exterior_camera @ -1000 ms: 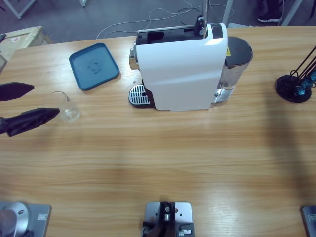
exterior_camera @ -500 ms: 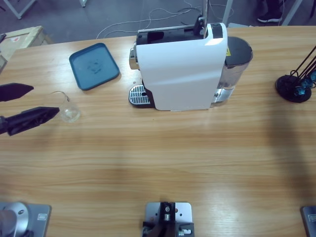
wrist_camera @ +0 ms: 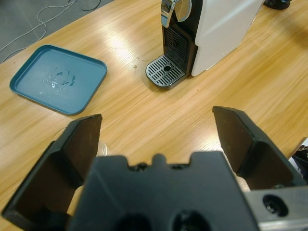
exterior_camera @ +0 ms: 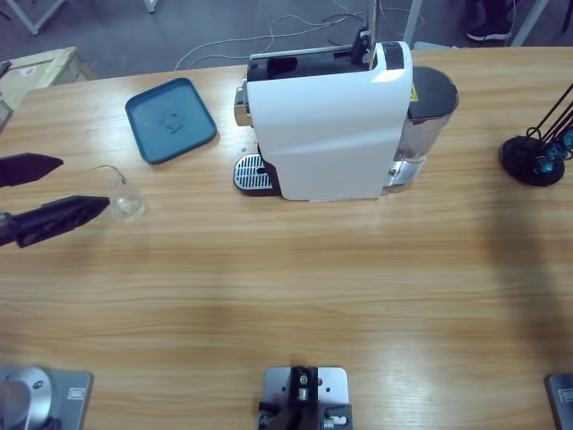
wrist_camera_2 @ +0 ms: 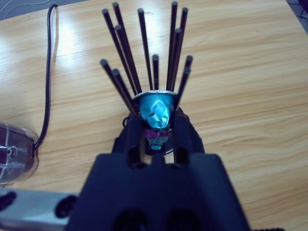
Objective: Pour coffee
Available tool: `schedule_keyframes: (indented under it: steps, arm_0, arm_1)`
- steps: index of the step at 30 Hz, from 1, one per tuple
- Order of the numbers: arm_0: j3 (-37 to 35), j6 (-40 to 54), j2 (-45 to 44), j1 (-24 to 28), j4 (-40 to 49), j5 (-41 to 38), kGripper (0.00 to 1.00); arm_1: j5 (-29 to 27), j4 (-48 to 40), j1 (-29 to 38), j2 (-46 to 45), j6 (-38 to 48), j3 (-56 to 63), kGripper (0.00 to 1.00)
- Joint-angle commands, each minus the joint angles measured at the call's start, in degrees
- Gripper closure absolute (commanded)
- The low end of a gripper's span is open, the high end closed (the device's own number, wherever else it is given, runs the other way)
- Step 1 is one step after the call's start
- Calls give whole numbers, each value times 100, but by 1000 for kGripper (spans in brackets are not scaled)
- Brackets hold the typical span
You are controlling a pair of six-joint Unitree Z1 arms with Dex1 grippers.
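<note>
Now | left tool (exterior_camera: 55, 193) wide, empty, beside glass (exterior_camera: 125, 204) | right tool's opening unclear

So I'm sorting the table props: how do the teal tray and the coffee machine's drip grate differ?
The teal tray is a large, solid, rounded square with a raised rim, lying loose on the table away from the machine. The drip grate is smaller, silver and perforated, with a hole at its middle, and sits at the foot of the white coffee machine. Both lie flat with nothing standing on them.
</note>
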Motion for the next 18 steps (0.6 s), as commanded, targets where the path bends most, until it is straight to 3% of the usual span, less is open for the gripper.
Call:
schedule_keyframes:
  steps: [1, 8, 15, 18]
  arm_0:
    - [226, -102, 116, -53, 19, -27, 9]
    - [272, -120, 123, -53, -12, -54, 9]
    - [374, -120, 95, -53, -77, -10, 9]
    - [407, -162, 57, -53, -77, -1, 9]
  arm_1:
    - [134, -6, -79, -5, 45, 73, 1000]
    - [132, 342, -79, -557, 8, -246, 1000]
    - [106, 1420, -71, -1367, -69, -1048, 1000]
    - [218, 1874, 327, -1756, -133, -1148, 1000]
